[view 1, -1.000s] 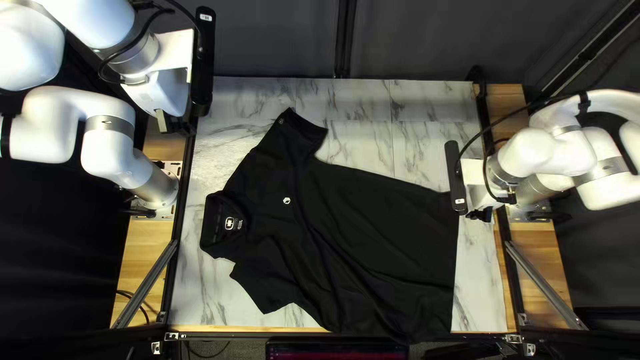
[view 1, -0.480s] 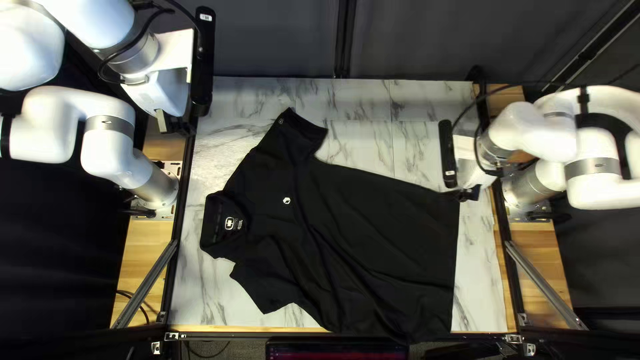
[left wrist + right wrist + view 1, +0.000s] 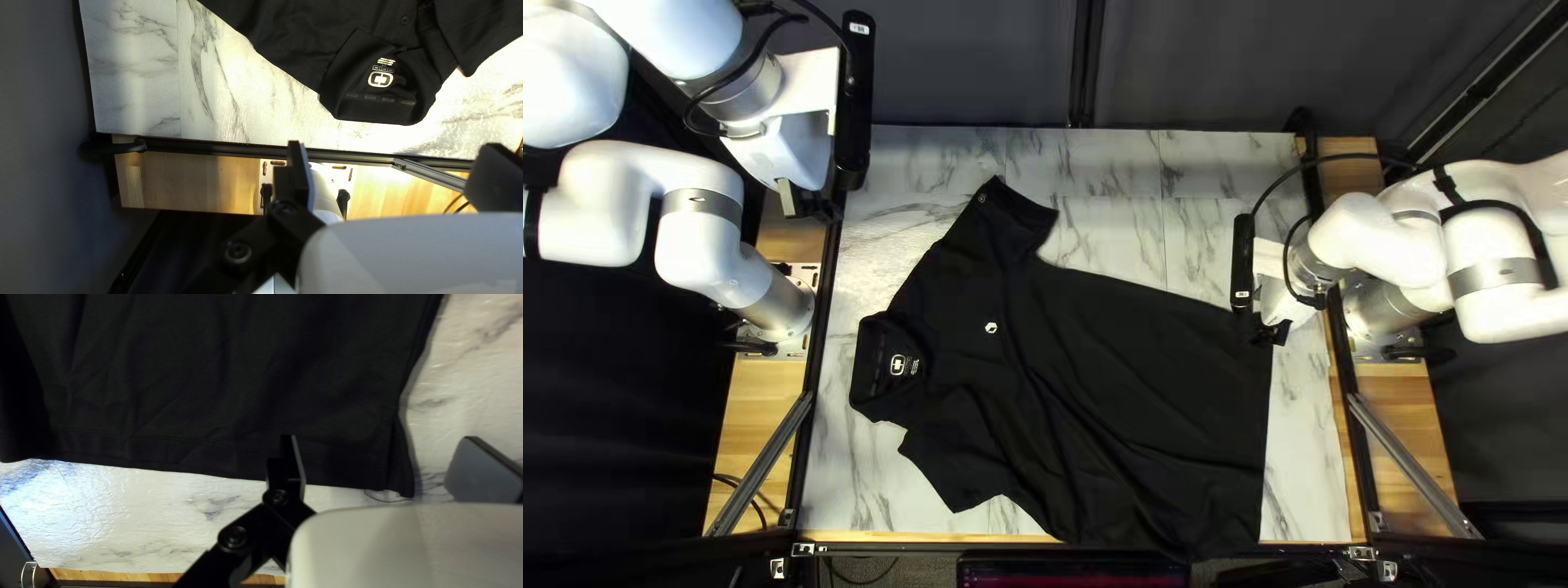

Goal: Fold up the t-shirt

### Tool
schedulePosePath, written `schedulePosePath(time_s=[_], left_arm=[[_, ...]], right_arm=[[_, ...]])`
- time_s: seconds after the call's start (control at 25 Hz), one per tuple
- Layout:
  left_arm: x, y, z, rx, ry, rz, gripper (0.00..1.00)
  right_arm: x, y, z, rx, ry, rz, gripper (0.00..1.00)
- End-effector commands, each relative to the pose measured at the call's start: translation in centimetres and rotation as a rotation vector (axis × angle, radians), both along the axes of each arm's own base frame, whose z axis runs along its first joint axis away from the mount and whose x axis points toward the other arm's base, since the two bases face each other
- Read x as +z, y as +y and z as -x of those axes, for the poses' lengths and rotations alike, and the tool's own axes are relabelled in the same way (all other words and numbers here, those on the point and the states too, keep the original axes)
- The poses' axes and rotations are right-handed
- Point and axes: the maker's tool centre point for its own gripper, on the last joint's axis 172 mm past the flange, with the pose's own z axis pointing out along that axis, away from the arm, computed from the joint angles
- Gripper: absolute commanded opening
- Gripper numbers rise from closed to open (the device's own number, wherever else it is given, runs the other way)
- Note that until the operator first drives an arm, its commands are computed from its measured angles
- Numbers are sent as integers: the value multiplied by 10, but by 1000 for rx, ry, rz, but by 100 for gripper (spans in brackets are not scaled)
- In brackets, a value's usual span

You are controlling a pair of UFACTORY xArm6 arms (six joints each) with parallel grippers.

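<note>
In the top left view my left gripper [image 3: 808, 204] hangs beyond the table's left edge, off the shirt, and my right gripper [image 3: 1272, 331] is at the far corner of the hem. The black t-shirt [image 3: 1133, 381], a collared one, lies spread flat, collar at the left, hem at the right. In the left wrist view the open left gripper [image 3: 393, 146] has the shirt's collar [image 3: 376, 103] ahead of it, untouched. The right gripper [image 3: 379, 438] in its wrist view is open over the hem corner [image 3: 376, 457]; cloth shows between its parted fingers, not pinched.
The marble-patterned table [image 3: 1111, 234] shows beyond the shirt and in a strip at its right. Dark rails [image 3: 816, 327] run along the sides. The shirt's lower side reaches the near edge, where a screen [image 3: 1073, 571] stands below.
My right gripper has moved left in the top left view, from beside the table's right edge onto the hem's far corner. The left arm and the shirt look the same.
</note>
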Motion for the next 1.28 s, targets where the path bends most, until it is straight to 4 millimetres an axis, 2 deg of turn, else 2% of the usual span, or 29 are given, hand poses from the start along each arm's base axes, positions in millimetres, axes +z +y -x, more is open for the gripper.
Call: schedulePosePath(time_s=[0.04, 0.32, 0.4, 0.44, 0.48, 0.52, 0.56, 0.6, 0.64, 0.92, 1.08, 1.24, 1.28], left_arm=[[0, 0, 0, 0, 0, 0, 100], [0, 0, 0, 0, 0, 0, 100], [0, 0, 0, 0, 0, 0, 100], [0, 0, 0, 0, 0, 0, 100], [0, 0, 0, 0, 0, 0, 100], [0, 0, 0, 0, 0, 0, 100], [0, 0, 0, 0, 0, 0, 100], [0, 0, 0, 0, 0, 0, 100], [0, 0, 0, 0, 0, 0, 100], [0, 0, 0, 0, 0, 0, 100], [0, 0, 0, 0, 0, 0, 100], [0, 0, 0, 0, 0, 0, 100], [0, 0, 0, 0, 0, 0, 100]], right_arm=[[-4, 1, 7, 2, 14, 18, 100], [-3, 0, 10, -10, 29, 45, 100], [-6, 0, 13, -15, 34, 48, 80], [-7, 0, 14, -16, 36, 48, 65], [-9, 0, 14, -17, 40, 48, 44], [-10, -1, 14, -18, 43, 47, 44], [-13, -2, 14, -18, 47, 47, 22], [-15, -3, 14, -18, 51, 46, 4], [-16, -4, 13, -18, 53, 46, 0], [-9, -14, 1, -8, 52, 50, 0], [12, -41, -7, 1, 44, 72, 0], [28, -71, -5, 6, 39, 92, 0], [34, -87, -1, 6, 40, 99, 0]])
